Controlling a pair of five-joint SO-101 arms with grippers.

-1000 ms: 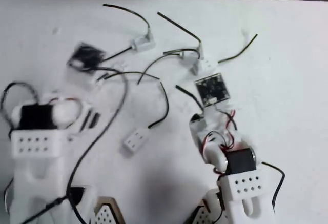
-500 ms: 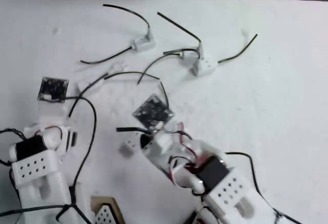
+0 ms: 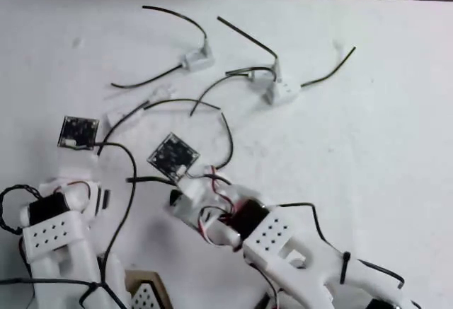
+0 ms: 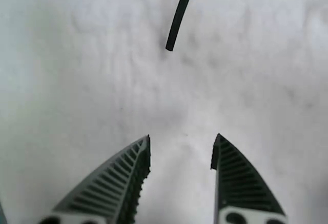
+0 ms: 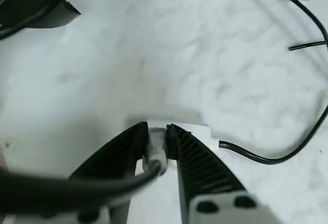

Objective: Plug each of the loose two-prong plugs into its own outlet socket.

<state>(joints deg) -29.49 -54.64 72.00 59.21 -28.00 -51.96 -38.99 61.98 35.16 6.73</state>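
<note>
- Two-prong plug (image 3: 197, 59): white body lying at the far side of the table (image 3: 368, 146), with a black wire leaving each end.
- Second white plug piece (image 3: 281, 90): lies to the right of the first and well apart from it, with black wires running off on several sides.
- Small white connector (image 3: 124, 117): lies loose on the table nearer the left arm, on the end of a thin black wire.
- Outlet socket (image 5: 189, 130): white block on the near middle of the table, with a black wire (image 5: 287, 155) curving away from one end.
- Right pincer (image 5: 157, 127): fingers drawn close together, pinching a plug with a black wire over the outlet socket.
- Left pincer (image 4: 182, 139): fingers spread apart, holding nothing, over bare table.
- Loose wire end (image 4: 177, 19): black, lying on the table beyond the left pincer and apart from it.
</note>
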